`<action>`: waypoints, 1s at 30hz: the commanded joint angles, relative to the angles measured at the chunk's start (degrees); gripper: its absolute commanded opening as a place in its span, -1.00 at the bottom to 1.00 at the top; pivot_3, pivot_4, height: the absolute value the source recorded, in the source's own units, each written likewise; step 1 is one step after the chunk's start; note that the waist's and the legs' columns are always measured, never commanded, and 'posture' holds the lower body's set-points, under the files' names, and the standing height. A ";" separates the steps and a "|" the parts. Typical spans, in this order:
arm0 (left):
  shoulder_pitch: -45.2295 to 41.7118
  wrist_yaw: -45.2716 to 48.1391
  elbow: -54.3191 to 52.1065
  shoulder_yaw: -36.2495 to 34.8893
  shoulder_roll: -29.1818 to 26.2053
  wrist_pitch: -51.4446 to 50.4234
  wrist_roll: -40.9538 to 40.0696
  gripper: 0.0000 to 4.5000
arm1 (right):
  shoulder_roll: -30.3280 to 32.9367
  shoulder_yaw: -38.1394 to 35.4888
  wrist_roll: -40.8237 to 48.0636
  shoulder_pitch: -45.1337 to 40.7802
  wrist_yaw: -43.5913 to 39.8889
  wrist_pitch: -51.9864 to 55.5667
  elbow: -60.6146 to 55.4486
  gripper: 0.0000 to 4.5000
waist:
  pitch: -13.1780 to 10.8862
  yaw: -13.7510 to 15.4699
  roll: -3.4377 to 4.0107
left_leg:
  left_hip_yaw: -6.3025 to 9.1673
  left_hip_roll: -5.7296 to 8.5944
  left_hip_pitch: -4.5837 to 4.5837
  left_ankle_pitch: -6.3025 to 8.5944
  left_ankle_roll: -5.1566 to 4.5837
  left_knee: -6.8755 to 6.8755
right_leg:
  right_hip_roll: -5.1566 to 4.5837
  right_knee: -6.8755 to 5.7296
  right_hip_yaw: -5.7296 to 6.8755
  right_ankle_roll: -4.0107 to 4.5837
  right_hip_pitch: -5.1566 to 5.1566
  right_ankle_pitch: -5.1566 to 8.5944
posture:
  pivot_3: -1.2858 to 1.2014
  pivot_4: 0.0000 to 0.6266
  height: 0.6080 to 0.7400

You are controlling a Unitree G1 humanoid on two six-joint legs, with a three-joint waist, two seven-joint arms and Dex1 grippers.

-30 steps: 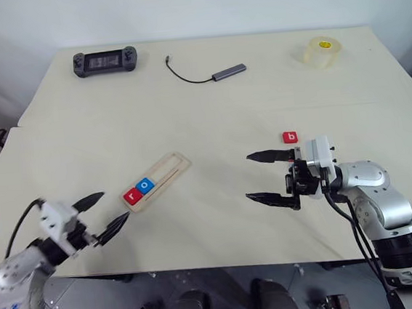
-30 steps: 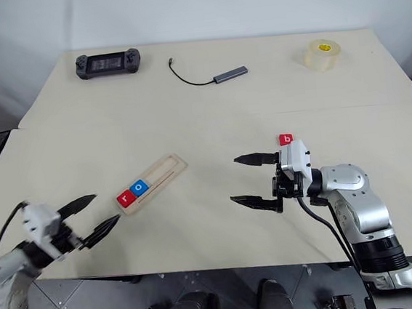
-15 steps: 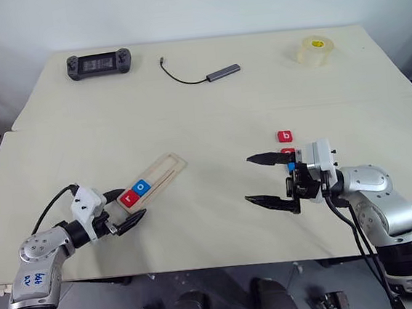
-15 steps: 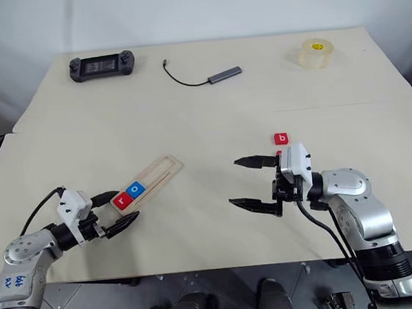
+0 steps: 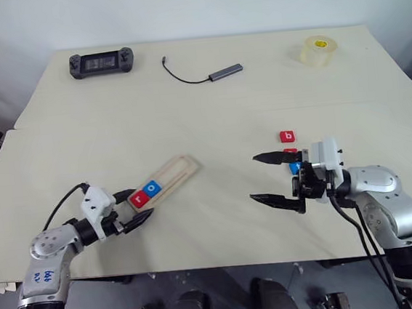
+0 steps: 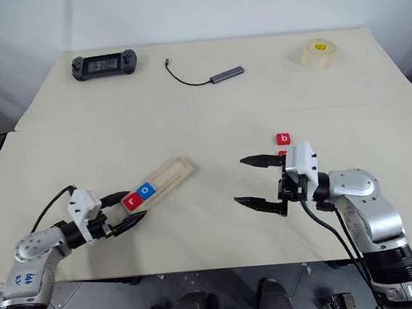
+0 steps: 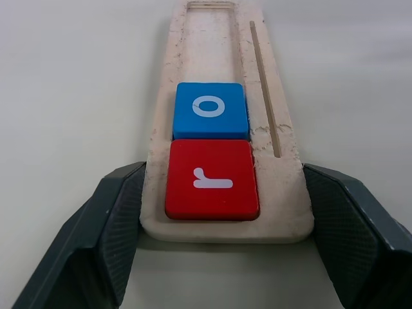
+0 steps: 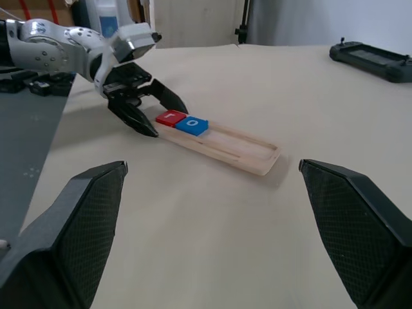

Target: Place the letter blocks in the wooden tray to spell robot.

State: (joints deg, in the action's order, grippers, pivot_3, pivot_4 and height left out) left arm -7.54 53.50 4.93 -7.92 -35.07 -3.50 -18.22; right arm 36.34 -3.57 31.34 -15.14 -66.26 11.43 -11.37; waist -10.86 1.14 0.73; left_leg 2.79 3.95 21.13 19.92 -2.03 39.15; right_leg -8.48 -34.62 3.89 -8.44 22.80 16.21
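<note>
The wooden tray lies slanted on the table's left half. A red r block and a blue o block sit side by side at its near end. My left gripper is closed on the tray, and its fingers grip that end from both sides beside the r block. My right gripper hovers open and empty right of centre. Just behind it lie a red b block, another red block and a blue one, both partly hidden by the gripper.
At the back of the table sit a black game controller, a grey USB adapter with its cable and a roll of clear tape. Bare tabletop lies between the tray and my right gripper.
My left gripper has moved right and forward, from short of the tray to astride its near end. The right gripper has stayed in place, open. The camera view shifted slightly.
</note>
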 commanded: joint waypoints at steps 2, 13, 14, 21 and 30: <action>-5.79 4.69 -3.76 6.15 0.72 2.38 0.89 0.51 | 3.25 -5.31 1.87 3.43 0.46 0.61 -3.46 1.00 | -0.01 0.43 -0.01 | 0.01 0.01 0.05 0.00 0.00 0.01 | -0.01 0.02 0.03 0.00 0.00 0.00 | 0.03 -0.52 1.00; -23.65 10.73 14.23 21.75 7.70 10.96 11.89 0.51 | 5.78 -18.19 3.75 22.81 6.56 3.12 -14.82 1.00 | 0.00 0.34 -0.03 | -0.27 -0.05 0.01 -0.02 -0.06 -0.01 | 0.09 0.10 -0.02 -0.08 -0.01 -0.03 | 0.03 -0.52 1.00; -25.10 11.14 16.24 22.11 8.55 11.29 12.14 0.51 | 5.53 -19.30 3.87 24.58 7.21 3.22 -15.68 1.00 | 0.00 0.42 -0.03 | -0.26 -0.03 0.02 -0.04 -0.07 0.01 | 0.07 0.09 -0.01 -0.10 -0.02 -0.04 | 0.03 -0.52 1.00; -28.36 12.20 21.48 22.04 11.77 12.21 11.84 0.83 | 3.74 -21.97 4.40 31.45 9.95 2.79 -18.92 1.00 | 0.00 0.66 -0.05 | -0.25 0.07 0.00 -0.09 -0.18 0.10 | 0.01 0.16 -0.11 -0.26 -0.14 -0.13 | 0.03 -0.52 1.00; -26.22 13.54 21.71 18.43 10.38 15.72 9.45 0.99 | 2.07 -24.46 3.79 34.61 11.67 0.81 -17.50 1.00 | 0.00 0.50 -0.06 | -0.23 0.07 0.00 -0.09 -0.18 0.10 | 0.01 0.16 -0.13 -0.26 -0.12 -0.13 | 0.03 -0.52 1.00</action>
State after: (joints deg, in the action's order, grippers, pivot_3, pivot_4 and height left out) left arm -34.68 66.25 26.81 12.44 -23.61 10.66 -6.93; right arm 39.22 -25.61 34.43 18.71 -54.90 13.75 -28.13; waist -10.86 1.63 0.68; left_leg 2.56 4.01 21.13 19.83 -2.20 39.24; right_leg -8.47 -34.46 3.77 -8.69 22.68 16.08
